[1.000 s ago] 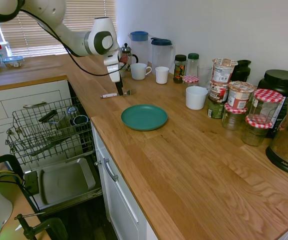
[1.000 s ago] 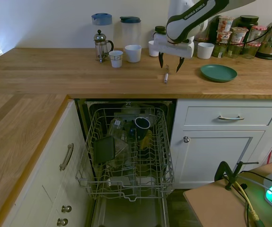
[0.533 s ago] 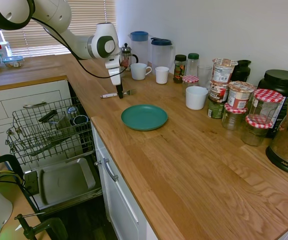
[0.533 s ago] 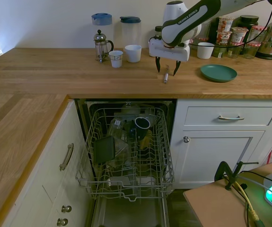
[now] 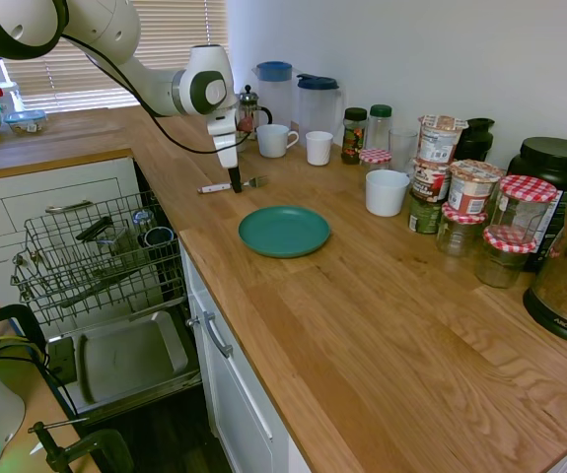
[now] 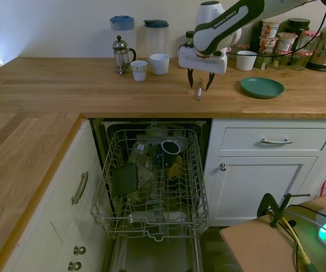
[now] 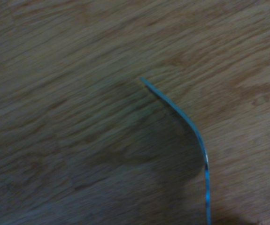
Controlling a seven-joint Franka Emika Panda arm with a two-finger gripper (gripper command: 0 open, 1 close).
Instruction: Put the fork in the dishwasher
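The fork [image 5: 214, 187] lies flat on the wooden counter, pale handle toward the counter's edge, metal tines toward the mugs. My gripper [image 5: 235, 183] points straight down over the fork's middle. In the second exterior view my gripper [image 6: 199, 85] is open, one finger on each side of the fork [image 6: 198, 93], tips just above the counter. The wrist view shows the fork [image 7: 186, 123] as a thin curved sliver on the wood. The dishwasher [image 6: 154, 181] stands open below the counter with its wire rack [image 5: 96, 258] pulled out over the grey door panel [image 5: 130, 360].
A teal plate [image 5: 284, 231] lies close beside the fork. Behind it stand a French press [image 6: 121, 54], two white mugs [image 6: 149, 67] and two jugs [image 6: 144, 37]. Jars and a kettle crowd the counter's far end [image 5: 480, 212]. The rack holds cups and a dark pan [image 6: 125, 179].
The gripper has come down from above the counter until its open fingers straddle the fork. The fork has not moved.
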